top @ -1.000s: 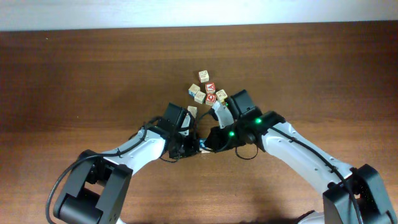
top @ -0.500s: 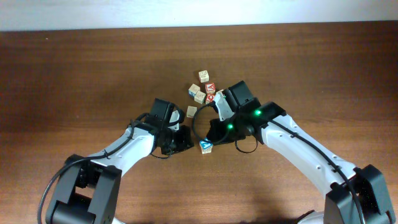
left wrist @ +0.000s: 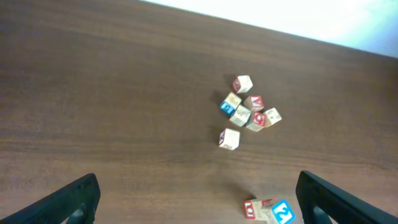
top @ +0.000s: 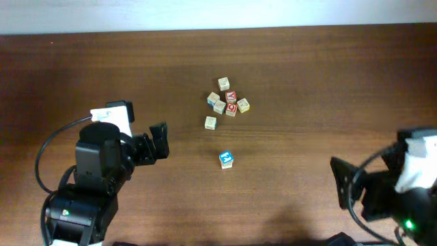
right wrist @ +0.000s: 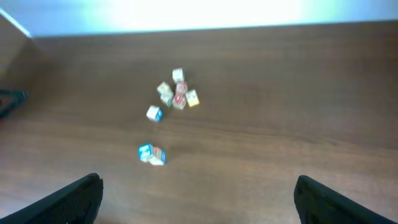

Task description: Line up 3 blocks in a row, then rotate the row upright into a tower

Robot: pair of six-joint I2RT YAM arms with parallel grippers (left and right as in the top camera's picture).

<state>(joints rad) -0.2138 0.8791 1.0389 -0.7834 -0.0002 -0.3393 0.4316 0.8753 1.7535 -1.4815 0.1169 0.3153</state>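
Brown table [top: 82,68] | left pincer [left wrist: 198,202] and right pincer [right wrist: 198,199] pulled back from the blocks [top: 227,160] | both now wide apart, empty

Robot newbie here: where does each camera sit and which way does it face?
Overhead: above the table, looking down; left arm and right arm at the lower corners.
Left wrist: on the left arm, facing the cluster; open left gripper at the bottom.
Right wrist: same on the right; open right gripper at the bottom.
Shared: the blue-faced block, apart from the cluster.
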